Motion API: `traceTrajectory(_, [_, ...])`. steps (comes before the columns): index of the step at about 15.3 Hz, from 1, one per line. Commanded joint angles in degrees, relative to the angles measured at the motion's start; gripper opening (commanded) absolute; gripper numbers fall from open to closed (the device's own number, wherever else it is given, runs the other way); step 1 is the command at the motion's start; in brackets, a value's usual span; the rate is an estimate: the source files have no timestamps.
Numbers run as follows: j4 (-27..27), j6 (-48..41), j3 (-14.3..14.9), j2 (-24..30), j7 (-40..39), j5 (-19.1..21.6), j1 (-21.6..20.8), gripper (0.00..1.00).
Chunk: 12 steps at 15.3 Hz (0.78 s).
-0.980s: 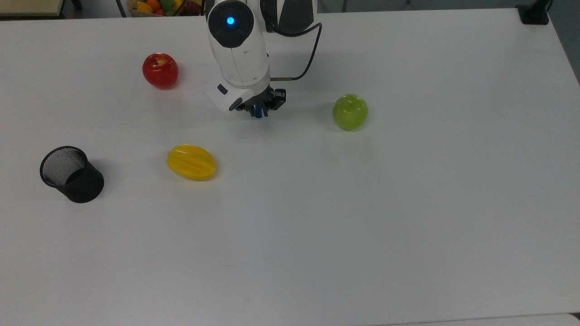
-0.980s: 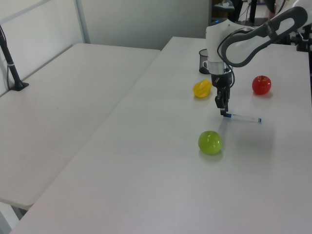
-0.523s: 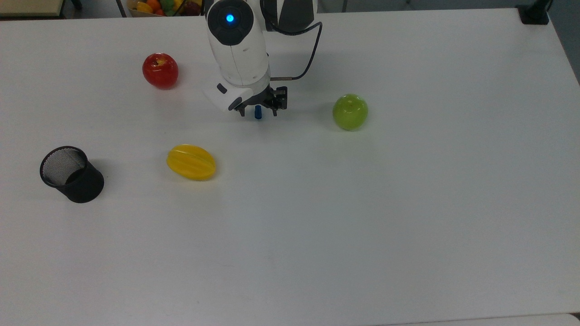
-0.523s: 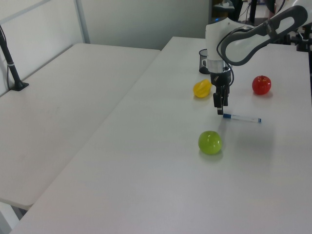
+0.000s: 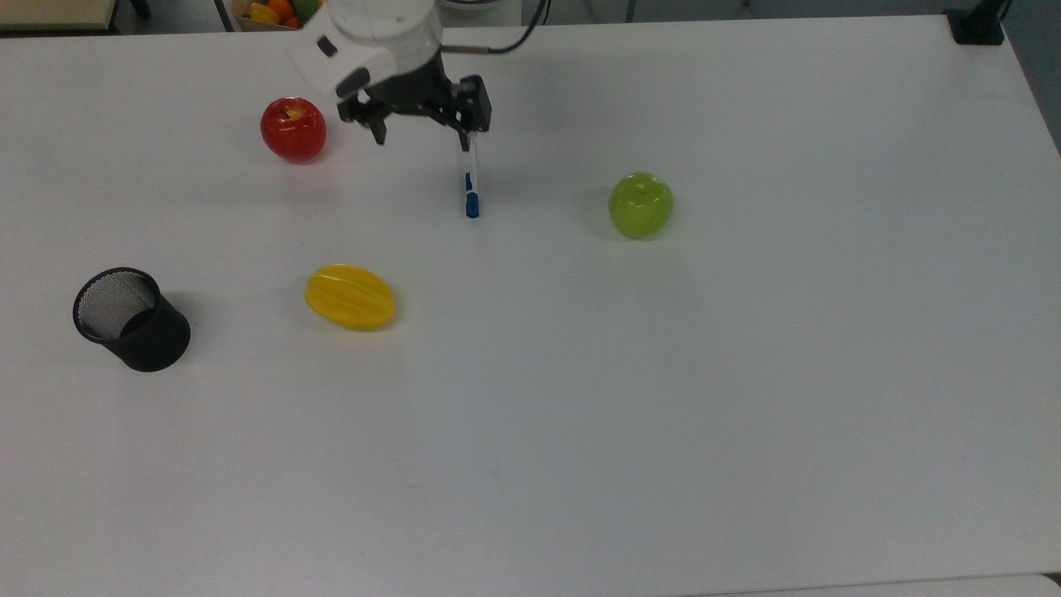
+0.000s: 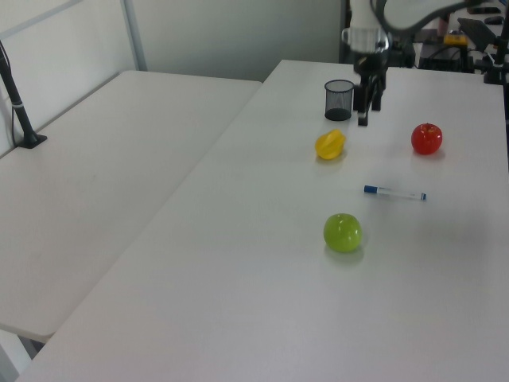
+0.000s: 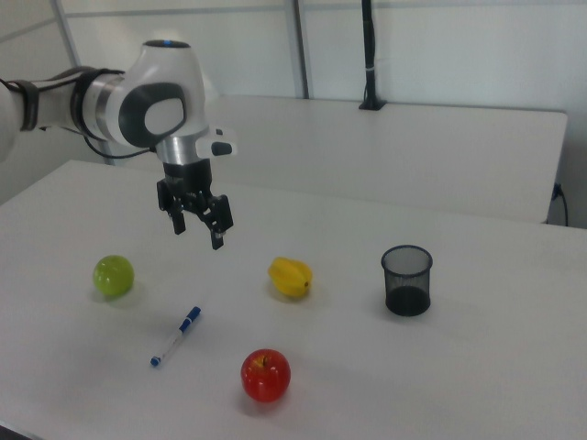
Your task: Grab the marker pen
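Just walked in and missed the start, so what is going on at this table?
A robot arm is meant to take the pen, but at this moment it holds nothing. Its claw is open and raised above the table, while the pen lies flat between the red apple and the green apple. A yellow fruit and a black mesh cup stand untouched elsewhere.
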<state>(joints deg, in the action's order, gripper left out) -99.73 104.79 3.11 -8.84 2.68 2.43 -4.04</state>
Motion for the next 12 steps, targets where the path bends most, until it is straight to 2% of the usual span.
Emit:
traceTrajectory(1, [2.08, -6.79, -0.12, 4.35, 1.28, -3.21, 1.93, 1.00])
traceTrajectory(6, [2.87, -9.87, -0.12, 8.05, 1.54, -3.22, 4.48, 1.00])
traceTrajectory(12, [3.40, -11.10, 0.67, 9.02, 1.54, -2.69, 5.01, 1.00])
